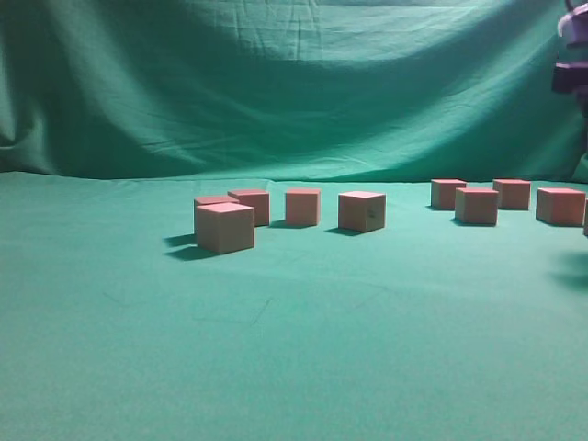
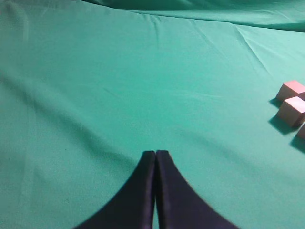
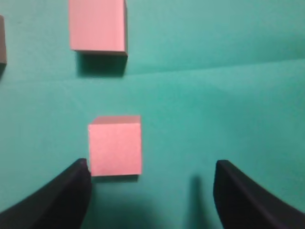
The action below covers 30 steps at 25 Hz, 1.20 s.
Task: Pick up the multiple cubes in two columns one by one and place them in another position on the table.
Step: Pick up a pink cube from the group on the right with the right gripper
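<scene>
Left gripper (image 2: pixel 155 155): I saw jaws closed, empty.
Right gripper (image 3: pixel 152 174): I saw jaws wide, above a cube (image 3: pixel 115 145), gripping nothing.

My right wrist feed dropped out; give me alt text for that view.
The open end effector hangs over the green table, a pink cube beside its left finger, not centred in the gap. Another cube lies farther ahead.

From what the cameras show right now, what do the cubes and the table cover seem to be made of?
The cubes: rigid, matte pinkish-red blocks with sharp edges and no shine, possibly painted wood or dense foam; the look leaves it open. The table cover: teal-green woven cloth, matte, shown by soft wrinkles and folds. Both the right gripper and the left gripper have dark, smooth fingers, likely plastic.
</scene>
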Tool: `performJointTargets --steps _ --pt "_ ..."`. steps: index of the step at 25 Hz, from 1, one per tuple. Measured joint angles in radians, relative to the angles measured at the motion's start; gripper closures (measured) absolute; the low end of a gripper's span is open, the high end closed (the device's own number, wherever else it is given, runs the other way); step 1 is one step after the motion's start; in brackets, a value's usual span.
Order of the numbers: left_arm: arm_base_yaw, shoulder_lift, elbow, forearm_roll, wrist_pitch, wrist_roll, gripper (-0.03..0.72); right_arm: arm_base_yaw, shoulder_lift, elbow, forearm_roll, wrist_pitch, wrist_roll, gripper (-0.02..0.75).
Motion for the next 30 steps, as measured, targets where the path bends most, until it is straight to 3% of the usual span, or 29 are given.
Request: performJointTargets --steps 13,19,25,30 --pt "0.0 0.0 0.0 0.0 0.0 0.0 0.688 -0.005 0.093 0.0 0.072 -0.112 -0.078 0.211" --pt "0.0 0.0 0.0 0.0 0.0 0.0 0.688 0.002 0.099 0.0 0.091 -0.123 -0.096 0.482" --pt "0.0 0.0 0.0 0.0 0.0 0.0 0.688 0.002 0.099 -0.007 0.11 -0.112 -0.123 0.474" --pt "0.0 0.0 0.0 0.0 0.0 0.0 0.688 0.019 0.045 -0.094 0.205 0.06 -0.218 0.474"
